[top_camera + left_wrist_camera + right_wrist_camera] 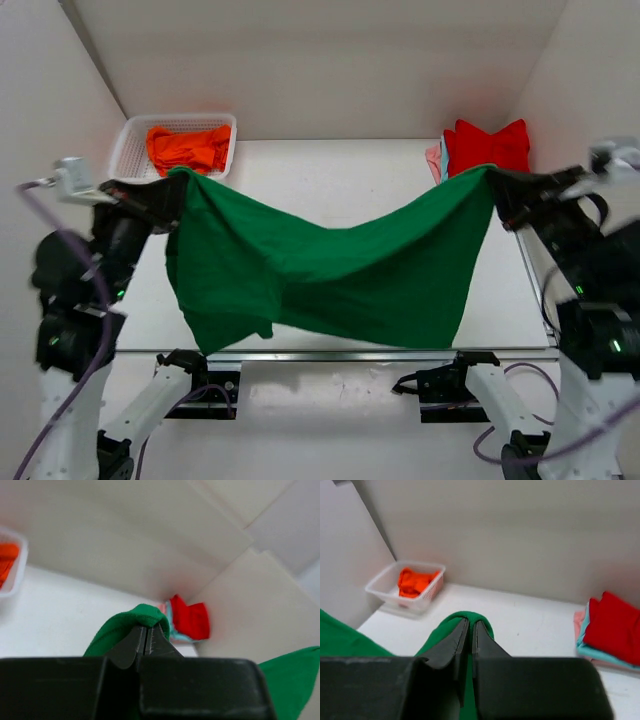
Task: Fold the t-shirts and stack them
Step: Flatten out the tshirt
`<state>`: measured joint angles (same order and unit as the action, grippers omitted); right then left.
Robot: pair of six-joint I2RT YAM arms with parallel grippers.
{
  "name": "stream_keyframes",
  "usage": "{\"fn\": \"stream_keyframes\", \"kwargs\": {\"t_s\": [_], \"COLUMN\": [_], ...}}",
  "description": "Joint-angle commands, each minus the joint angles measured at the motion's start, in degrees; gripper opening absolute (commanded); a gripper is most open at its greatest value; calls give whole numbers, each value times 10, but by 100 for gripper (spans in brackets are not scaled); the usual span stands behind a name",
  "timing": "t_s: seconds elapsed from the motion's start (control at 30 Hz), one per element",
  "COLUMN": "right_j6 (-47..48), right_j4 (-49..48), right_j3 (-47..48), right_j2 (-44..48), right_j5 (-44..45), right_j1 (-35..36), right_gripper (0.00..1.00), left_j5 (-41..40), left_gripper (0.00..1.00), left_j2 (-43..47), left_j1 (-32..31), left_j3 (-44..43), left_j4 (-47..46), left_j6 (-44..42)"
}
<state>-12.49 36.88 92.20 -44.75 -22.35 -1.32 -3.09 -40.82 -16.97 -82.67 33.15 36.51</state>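
The bright green t-shirt (330, 265) hangs spread above the table between both grippers, sagging in the middle. My left gripper (180, 183) is shut on its left top corner; in the left wrist view green cloth (125, 625) wraps the closed tips (147, 629). My right gripper (492, 180) is shut on its right top corner; in the right wrist view green cloth (440, 635) folds over the tips (471, 623). A folded stack with the red t-shirt (488, 145) on top of light blue and pink ones lies at the back right. An orange t-shirt (188, 148) lies in the basket.
The white mesh basket (130, 150) stands at the back left corner; it also shows in the right wrist view (380, 585). White walls enclose the table on three sides. The table's front edge (340, 354) runs just below the hanging shirt.
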Motion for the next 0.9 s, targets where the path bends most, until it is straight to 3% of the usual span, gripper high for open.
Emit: {"fn": "stream_keyframes", "kwargs": {"t_s": [0.0, 0.03, 0.1, 0.2, 0.27, 0.3, 0.33, 0.4, 0.57, 0.67, 0.8, 0.87], "right_j6": [-18, -32, -39, 10, 22, 15, 0, -5, 7, 11, -3, -13], "right_j4": [-83, -147, -195, -235, -206, -169, -143, -81, -152, -151, -134, -139], "right_j3": [-117, -158, -198, -160, -62, 14, 92, 139, -102, -267, -402, -446], "right_j2": [-91, -119, -175, -328, -459, -540, -597, -638, -489, -369, -283, -259], "right_j5": [-62, -118, -122, -23, 13, 20, 22, 39, 104, 136, 159, 170], "right_j1": [-42, -64, -64, -38, -45, -54, -62, -79, -72, -45, 1, 1], "right_gripper": [0, 0, 1, 0, 2, 9, 27, 41, 50, 55, 56, 56], "left_j5": [52, 82, 85, 44, 33, 32, 36, 36, 36, 47, 48, 60], "left_gripper": [0, 0, 0, 0, 23, 41, 45, 47, 53, 54, 57, 57], "left_j2": [-56, -74, -126, -278, -364, -401, -407, -388, -242, -150, -31, -17], "left_j1": [46, 62, 71, 77, 86, 88, 96, 100, 70, 37, -1, -3], "left_j3": [142, 201, 268, 277, 231, 204, 190, 198, 313, 436, 552, 589], "left_j4": [-64, -109, -178, -258, -280, -289, -291, -292, -218, -150, -74, -56], "left_j6": [27, 39, 51, 26, 8, 7, 10, 15, -12, -14, 3, 9]}}
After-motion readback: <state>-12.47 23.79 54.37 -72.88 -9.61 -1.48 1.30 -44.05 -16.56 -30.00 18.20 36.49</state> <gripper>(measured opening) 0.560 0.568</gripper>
